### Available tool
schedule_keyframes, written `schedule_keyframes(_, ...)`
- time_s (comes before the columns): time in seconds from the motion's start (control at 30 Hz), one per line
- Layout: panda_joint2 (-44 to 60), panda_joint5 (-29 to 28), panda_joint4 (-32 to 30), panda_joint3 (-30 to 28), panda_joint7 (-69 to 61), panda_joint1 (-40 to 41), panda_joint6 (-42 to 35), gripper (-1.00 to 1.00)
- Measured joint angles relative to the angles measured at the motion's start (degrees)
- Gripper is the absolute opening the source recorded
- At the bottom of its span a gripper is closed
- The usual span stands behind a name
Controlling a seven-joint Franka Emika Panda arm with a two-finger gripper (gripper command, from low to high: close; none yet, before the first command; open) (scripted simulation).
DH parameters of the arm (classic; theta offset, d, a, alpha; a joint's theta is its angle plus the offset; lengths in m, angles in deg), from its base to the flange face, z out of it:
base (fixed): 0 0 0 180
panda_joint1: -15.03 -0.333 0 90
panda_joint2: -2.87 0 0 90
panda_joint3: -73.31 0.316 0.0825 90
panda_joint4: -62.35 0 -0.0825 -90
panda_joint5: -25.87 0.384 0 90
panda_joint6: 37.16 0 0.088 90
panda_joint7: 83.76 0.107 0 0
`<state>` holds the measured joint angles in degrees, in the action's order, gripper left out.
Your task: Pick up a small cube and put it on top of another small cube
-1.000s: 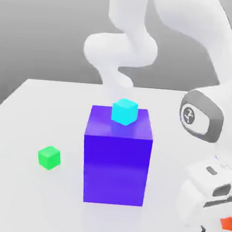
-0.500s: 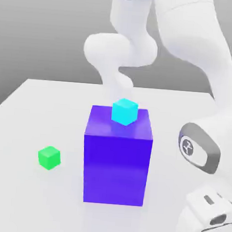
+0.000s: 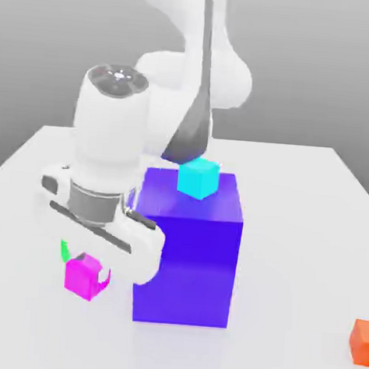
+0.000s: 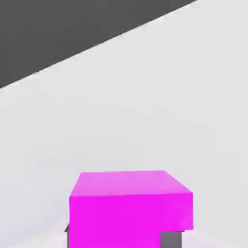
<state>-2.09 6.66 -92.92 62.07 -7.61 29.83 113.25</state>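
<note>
With its jaws closed on the glossy magenta cube (image 3: 82, 279), the claw (image 3: 88, 263) has finished the pick; placing remains. In the exterior view, the bright green cube (image 3: 65, 251) peeks out beside the magenta one, mostly hidden; the hand view shows the held cube's broad faces instead.

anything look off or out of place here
Nothing looks spilled or damaged. The one mildly odd spot is the cyan cube, perched on top of the blue-purple block, while the orange cube sits on the table; it looks stable, though. The magenta cube is simply gripped in the hand.
</note>
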Motion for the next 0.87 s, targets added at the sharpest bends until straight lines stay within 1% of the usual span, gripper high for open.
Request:
schedule_keyframes(0.13, -7.76, 0.88, -8.55, -4.41, 3.20, 5.47, 1.09, -1.00)
schedule_keyframes(0.23, -13.29, 2.73, -14.95, -8.24, 4.90, 9.75, 2.01, -1.00)
schedule_keyframes(0.27, -13.55, 3.49, -16.10, -9.17, 4.96, 10.19, 2.89, -1.00)
schedule_keyframes(0.47, -4.34, 9.06, -16.85, -12.46, 1.85, 6.75, 12.82, -1.00)
schedule_keyframes(0.57, 1.76, 14.61, -16.80, -12.85, -1.84, 4.71, 18.69, -1.00)
schedule_keyframes(0.6, 3.17, 16.37, -16.80, -12.66, -3.02, 4.03, 20.02, 1.00)
schedule_keyframes(0.77, 3.17, 16.37, -16.80, -12.66, -3.02, 4.44, 20.02, 1.00)
schedule_keyframes(0.8, 3.88, 17.27, -16.80, -12.53, -3.63, 4.20, 20.67, 1.00)
schedule_keyframes(0.87, 1.80, 14.75, -16.80, -12.18, -1.95, 5.42, 18.67, 1.00)
